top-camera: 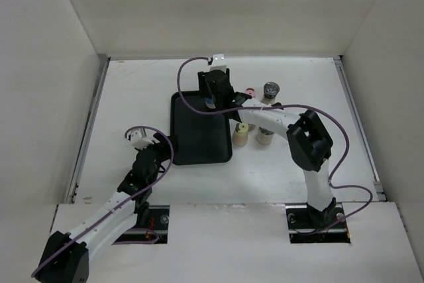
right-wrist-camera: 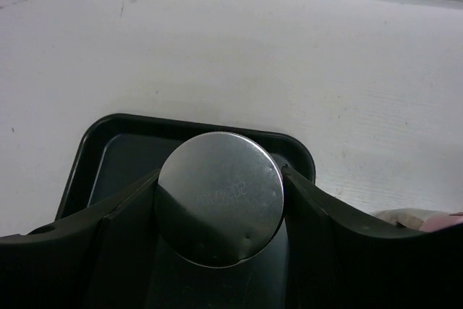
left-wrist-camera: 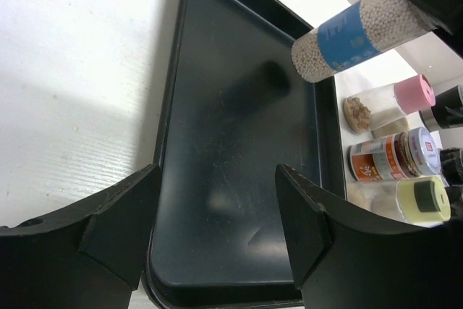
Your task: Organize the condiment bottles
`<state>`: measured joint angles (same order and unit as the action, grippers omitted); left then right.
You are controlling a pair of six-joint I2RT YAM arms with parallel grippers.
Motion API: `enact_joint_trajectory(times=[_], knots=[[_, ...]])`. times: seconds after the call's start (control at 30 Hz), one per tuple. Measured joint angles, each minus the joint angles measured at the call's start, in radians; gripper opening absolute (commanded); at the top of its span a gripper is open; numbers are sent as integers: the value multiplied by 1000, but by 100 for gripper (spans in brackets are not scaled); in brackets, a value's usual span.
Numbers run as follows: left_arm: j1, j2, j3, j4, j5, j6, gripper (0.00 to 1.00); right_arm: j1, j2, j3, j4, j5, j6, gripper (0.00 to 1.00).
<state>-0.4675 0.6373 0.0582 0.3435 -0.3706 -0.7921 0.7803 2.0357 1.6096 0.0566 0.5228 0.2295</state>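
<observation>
My right gripper (top-camera: 213,99) is shut on a silver-capped bottle (right-wrist-camera: 221,197) of white beads with a blue label (left-wrist-camera: 354,34), and holds it tilted above the far right part of the flat black tray (top-camera: 199,144). My left gripper (top-camera: 156,147) is open and empty, low over the tray's near left edge (left-wrist-camera: 163,179). Right of the tray stand a pink-capped jar (left-wrist-camera: 414,93), an orange-labelled white-purple-capped jar (left-wrist-camera: 394,153) and a pale-yellow-capped jar (left-wrist-camera: 423,200). A grey-capped jar (top-camera: 270,89) stands further back.
The tray's bare black floor (right-wrist-camera: 108,161) shows under the held bottle. White walls close the table (top-camera: 132,91) on three sides. The right arm's purple cable (top-camera: 344,137) loops over the right half of the table.
</observation>
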Motion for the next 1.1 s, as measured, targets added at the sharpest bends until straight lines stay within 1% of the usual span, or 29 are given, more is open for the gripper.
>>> enact_joint_trajectory(times=[0.33, 0.5, 0.67, 0.77, 0.9, 1.0, 1.03, 1.07, 1.1], knots=[[-4, 5, 0, 6, -14, 0, 64, -41, 0, -27, 41, -1, 80, 66], [8, 6, 0, 9, -15, -1, 65, -41, 14, -56, 47, -8, 95, 78], [19, 13, 0, 14, -15, -3, 65, -41, 16, -57, 91, -14, 107, 93], [22, 13, 0, 16, -15, -4, 65, -41, 6, -70, 101, -21, 108, 97], [27, 14, 0, 20, -14, -5, 66, -40, -70, -136, 112, -24, 101, 97], [34, 15, 0, 20, -13, -5, 66, -34, -184, -215, 138, -21, 87, 95], [36, 18, 0, 21, -13, -6, 66, -29, -235, -252, 152, -19, 80, 91], [38, 24, 0, 26, -13, -8, 66, -24, -289, -289, 163, -14, 76, 83], [41, 30, 0, 30, -10, -8, 66, -18, -339, -323, 174, -10, 73, 68]])
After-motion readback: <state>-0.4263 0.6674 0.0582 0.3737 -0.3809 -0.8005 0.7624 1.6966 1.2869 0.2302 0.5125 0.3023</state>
